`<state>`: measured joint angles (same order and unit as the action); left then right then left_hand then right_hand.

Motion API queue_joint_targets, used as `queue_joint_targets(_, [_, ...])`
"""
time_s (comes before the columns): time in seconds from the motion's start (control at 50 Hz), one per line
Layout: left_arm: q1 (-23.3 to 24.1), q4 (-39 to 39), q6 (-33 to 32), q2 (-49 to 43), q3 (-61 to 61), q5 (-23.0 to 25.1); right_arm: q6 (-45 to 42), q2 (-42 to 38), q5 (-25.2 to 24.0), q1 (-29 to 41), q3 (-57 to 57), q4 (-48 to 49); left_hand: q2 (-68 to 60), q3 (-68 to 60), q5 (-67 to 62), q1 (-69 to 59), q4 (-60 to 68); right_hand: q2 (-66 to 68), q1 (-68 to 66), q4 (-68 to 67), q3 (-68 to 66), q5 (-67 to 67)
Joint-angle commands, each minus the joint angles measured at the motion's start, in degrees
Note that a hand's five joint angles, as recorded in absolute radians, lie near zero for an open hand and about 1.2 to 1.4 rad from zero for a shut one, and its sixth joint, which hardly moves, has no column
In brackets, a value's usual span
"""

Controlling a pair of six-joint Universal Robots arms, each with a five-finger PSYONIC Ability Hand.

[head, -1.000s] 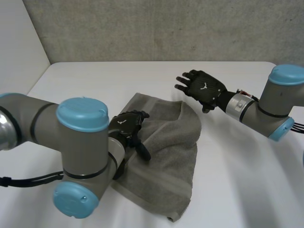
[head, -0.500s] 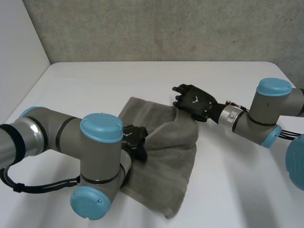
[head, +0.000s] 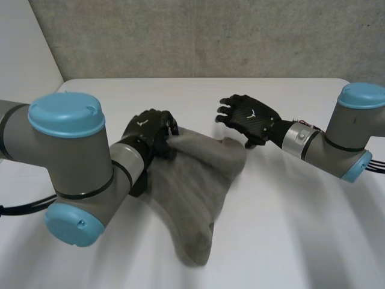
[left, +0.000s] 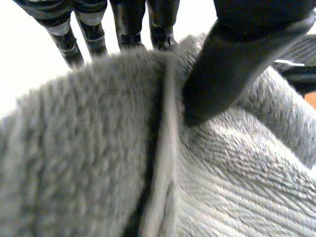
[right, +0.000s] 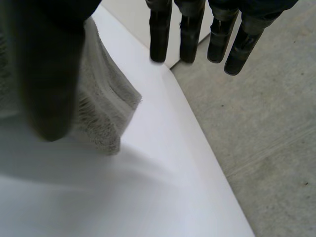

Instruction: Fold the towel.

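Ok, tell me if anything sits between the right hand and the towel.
Nothing visible does. The right hand hovers open right beside a corner of the towel, with only bare table nearby. The left hand grips the opposite end.

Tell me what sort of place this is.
Probably a robotics lab or test bench: a bare white table, a plain grey wall behind it, and a robot's left hand gripping a grey towel, its right hand open nearby.
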<state>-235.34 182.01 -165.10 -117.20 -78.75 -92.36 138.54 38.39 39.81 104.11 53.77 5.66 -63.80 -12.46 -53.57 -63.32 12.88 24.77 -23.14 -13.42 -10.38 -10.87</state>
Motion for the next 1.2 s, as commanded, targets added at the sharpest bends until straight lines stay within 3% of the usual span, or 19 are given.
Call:
queue_joint_targets(0.02, [0.23,-0.34,-0.04,-1.01,-2.46,-0.10,-0.37,-0.51,0.01,0.04,1.69,-0.22,9.68,2.46,9.45,9.20,-2.88,-14.77,13.14,3.42,0.38,10.87])
queue_joint_targets(0.22, [-0.21,-0.69,-3.63,-1.10,-5.54,-0.10,-0.29,-2.36,-0.08,-0.05,0.37,0.14,25.14,2.46,24.91,24.66,-2.88,-14.77,13.14,3.42,0.38,10.87])
queue_joint_targets(0.44, [-0.12,-0.60,-5.58,-1.01,-6.68,-0.19,-0.37,-7.98,-0.17,0.22,-5.43,-0.13,29.19,2.46,28.96,28.71,-2.88,-13.68,12.04,3.42,0.38,9.77])
queue_joint_targets(0.6, [-0.03,-0.60,-5.58,-1.19,-7.21,-0.19,-0.37,-10.26,-0.26,0.83,-6.92,-0.39,28.69,2.46,28.46,28.21,-2.88,0.76,-2.40,3.42,0.38,-4.67])
queue_joint_targets(0.68, [-0.03,-0.60,-5.67,-1.19,-7.21,-0.10,-0.37,-10.53,-0.34,1.27,-7.01,-0.39,23.48,2.46,23.25,23.00,-2.88,8.52,-10.16,3.42,0.38,-12.43])
queue_joint_targets(0.7, [-0.03,-0.60,-5.67,-1.19,-7.21,-0.10,-0.37,-10.53,-0.61,1.27,-7.10,-0.48,17.48,2.46,17.25,17.00,-2.88,17.85,-19.49,3.42,0.38,-21.75])
queue_joint_targets(0.72, [-0.03,-0.60,-5.67,-1.19,-7.21,-0.10,-0.37,-10.53,-0.61,1.27,-7.10,-0.48,8.76,2.46,8.53,8.28,-2.88,17.94,-19.58,3.42,0.38,-21.85])
queue_joint_targets(0.74, [-0.03,-0.60,-5.67,-1.19,-7.21,-0.10,-0.37,-10.53,-1.13,1.36,-7.10,-0.48,8.67,2.46,8.44,8.19,-2.88,28.43,-30.07,3.42,0.38,-32.34])
queue_joint_targets(0.76, [-0.12,-0.60,-5.67,-1.10,-7.21,-0.01,-0.37,-10.53,-2.01,1.36,-7.10,-0.65,-0.99,2.46,-1.22,-1.47,-2.88,37.86,-39.50,3.42,0.38,-41.77])
queue_joint_targets(0.78, [-0.03,-0.60,-5.67,-1.10,-7.21,0.16,-0.37,-10.53,-2.01,1.36,-7.10,-0.65,-7.74,2.46,-7.97,-8.22,-2.88,37.96,-39.60,3.42,0.38,-41.87])
queue_joint_targets(0.8, [-0.03,-0.60,-5.67,-1.10,-7.21,0.16,-0.37,-10.27,-3.15,1.53,-7.10,-0.92,-7.81,2.46,-8.04,-8.29,-2.88,51.61,-53.25,3.42,0.38,-55.52])
queue_joint_targets(0.82, [-0.03,-0.60,-5.75,-1.10,-7.21,0.42,-0.29,-9.66,-3.85,1.71,-6.84,-1.01,-13.31,2.46,-13.54,-13.79,-2.88,55.19,-56.83,3.42,0.38,-59.10])
queue_joint_targets(0.92, [-0.21,-0.60,-5.76,-0.40,-6.95,1.65,-0.11,-7.81,-3.86,1.80,-6.48,-0.83,-16.20,2.46,-16.43,-16.68,-2.88,55.23,-56.86,3.42,0.38,-59.13])
queue_joint_targets(0.96, [-0.29,-0.60,-5.76,-0.13,-6.51,1.92,0.50,-3.44,-3.34,1.63,-5.96,-0.83,-16.20,2.46,-16.43,-16.68,-2.88,55.23,-56.86,3.42,0.38,-59.13])
queue_joint_targets(1.08, [-4.07,-0.43,-5.93,2.06,-4.05,2.10,3.40,3.00,-1.49,1.27,-5.08,-0.83,-16.20,2.46,-16.43,-16.68,-2.88,55.23,-56.86,3.42,0.38,-59.13])
queue_joint_targets(1.2, [-6.09,-0.60,-5.76,5.13,1.92,4.81,12.46,14.25,6.16,0.83,-3.58,1.02,-16.20,2.46,-16.43,-16.68,-2.88,55.23,-56.86,3.42,0.38,-59.13])
